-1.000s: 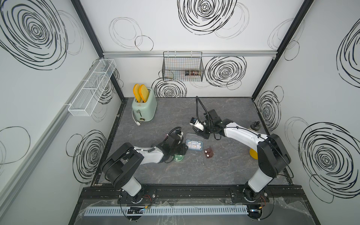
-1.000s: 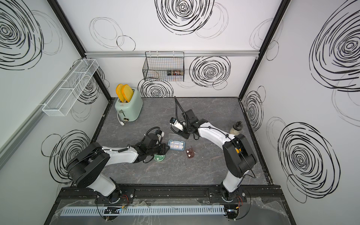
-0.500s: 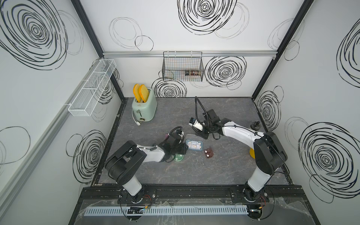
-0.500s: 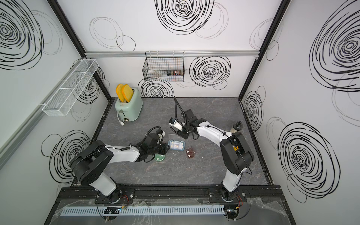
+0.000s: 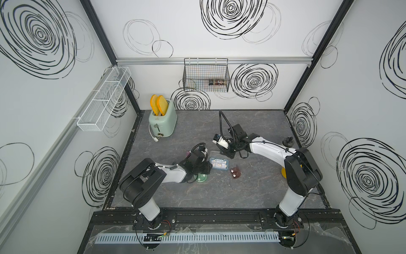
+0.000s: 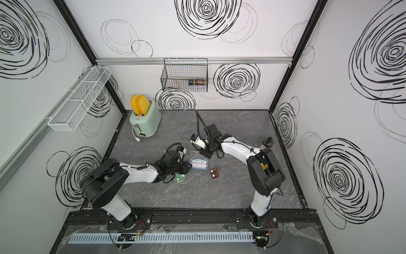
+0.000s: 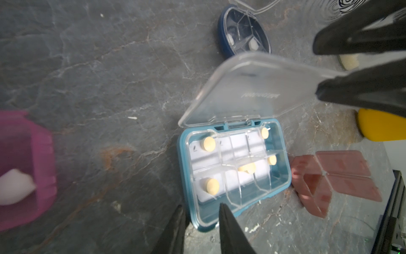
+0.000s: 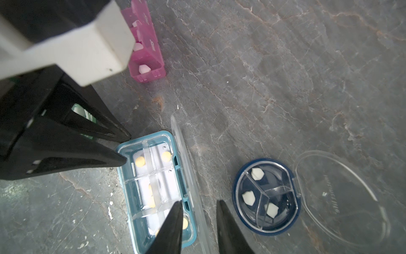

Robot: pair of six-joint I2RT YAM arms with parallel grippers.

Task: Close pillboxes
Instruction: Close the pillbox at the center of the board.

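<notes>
Centrally, the blue-grey pillbox [image 5: 219,163] lies open. The left gripper [image 7: 201,204] straddles its left end, presumably steadying it, pinch unclear; the right gripper [image 8: 199,200], jaws apart, brackets the raised lid [image 7: 263,88], likely to fold it.

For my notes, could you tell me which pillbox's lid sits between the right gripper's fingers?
The blue rectangular pillbox with yellow tablets: its clear lid stands raised between the right gripper's jaws; the dark round pillbox's lid lies flat.
</notes>
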